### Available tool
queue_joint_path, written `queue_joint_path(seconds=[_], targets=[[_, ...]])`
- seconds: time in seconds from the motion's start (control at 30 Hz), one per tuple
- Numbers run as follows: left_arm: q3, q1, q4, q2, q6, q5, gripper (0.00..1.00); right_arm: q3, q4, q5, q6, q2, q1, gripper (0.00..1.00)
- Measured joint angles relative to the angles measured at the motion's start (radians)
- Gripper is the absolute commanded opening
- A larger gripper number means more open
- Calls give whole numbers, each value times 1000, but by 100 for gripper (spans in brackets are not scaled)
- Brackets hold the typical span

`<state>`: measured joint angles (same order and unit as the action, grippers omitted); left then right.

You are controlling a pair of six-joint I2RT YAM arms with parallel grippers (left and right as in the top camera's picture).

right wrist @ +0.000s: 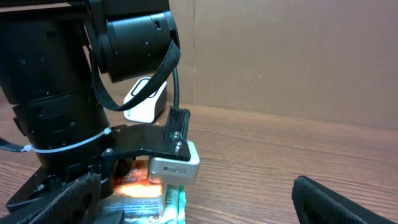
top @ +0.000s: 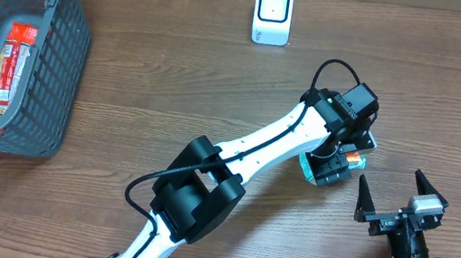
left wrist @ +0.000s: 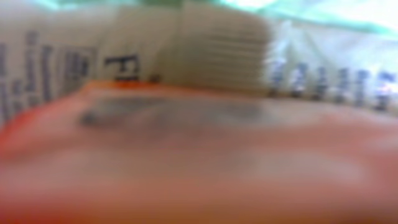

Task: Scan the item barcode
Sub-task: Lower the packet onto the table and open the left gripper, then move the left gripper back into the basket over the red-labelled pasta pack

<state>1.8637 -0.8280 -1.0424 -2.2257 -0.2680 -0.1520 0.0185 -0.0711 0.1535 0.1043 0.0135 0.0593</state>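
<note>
Wood-grain table [top: 176,66], grey plastic basket [top: 64,77], seemingly glossy packet [left wrist: 199,162]

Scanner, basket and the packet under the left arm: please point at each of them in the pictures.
Scanner [top: 273,12]: overhead view, middle of its white face.
Basket [top: 62,76]: overhead view, its right mesh wall.
Packet [left wrist: 199,162]: left wrist view, its orange surface, very near and blurred.
</note>
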Motion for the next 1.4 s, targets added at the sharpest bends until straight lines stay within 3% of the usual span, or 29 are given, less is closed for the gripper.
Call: queue_joint_path(seconds=[0.57, 1.1, 1.23, 1.4], targets=[[63, 13, -34, 9, 4, 0, 100, 0, 0, -1, 0, 0, 0, 100], [153, 61, -88, 183, 4, 0, 100, 0, 0, 0, 0, 0, 0, 100], [153, 124, -103, 234, 5, 11, 100, 0, 0, 0, 0, 0, 0, 100], [153, 298, -109, 303, 8, 32, 100, 0, 0, 0, 0, 0, 0, 100]])
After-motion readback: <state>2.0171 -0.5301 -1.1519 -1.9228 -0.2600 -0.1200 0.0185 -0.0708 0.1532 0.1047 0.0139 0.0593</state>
